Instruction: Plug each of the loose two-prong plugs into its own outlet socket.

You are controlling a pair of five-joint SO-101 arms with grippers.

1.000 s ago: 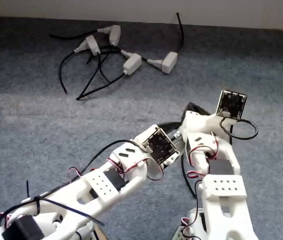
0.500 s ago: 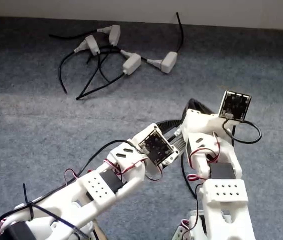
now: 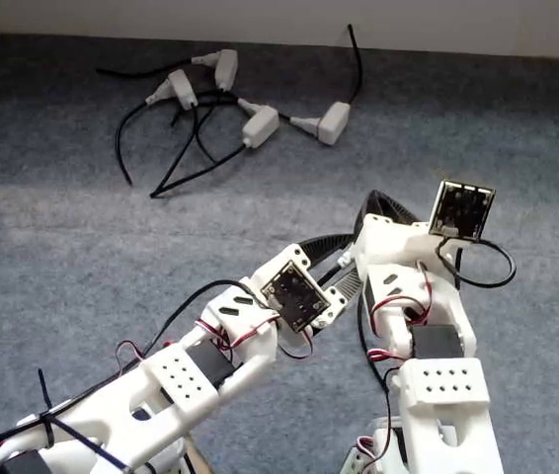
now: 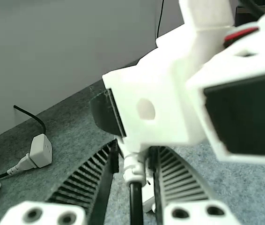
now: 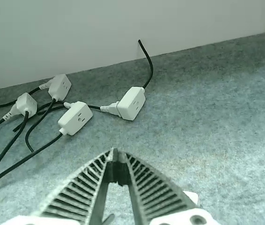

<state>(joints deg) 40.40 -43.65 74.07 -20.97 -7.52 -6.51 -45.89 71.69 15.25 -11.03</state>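
We are logging the carry step: black ribbed left gripper point(image 4: 133, 149) pinching a small white black-corded plug point(image 4: 133, 171), well apart from the white cube outlet sockets point(image 3: 261, 125), right gripper point(image 5: 116, 157) sitting nearly closed, and the next move, we are judging, calling for prong-to-slot alignment.

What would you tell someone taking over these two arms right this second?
Left gripper: shut on what looks like a white plug with a black cord, close against the right arm.
Right gripper: shut, nothing seen in it, low over the carpet.
Four sockets lie clustered at the carpet's far edge, each with a plug against it; how firmly seated, I cannot tell.
Left: the held plug needs a socket, perhaps the small white piece beside the right gripper.
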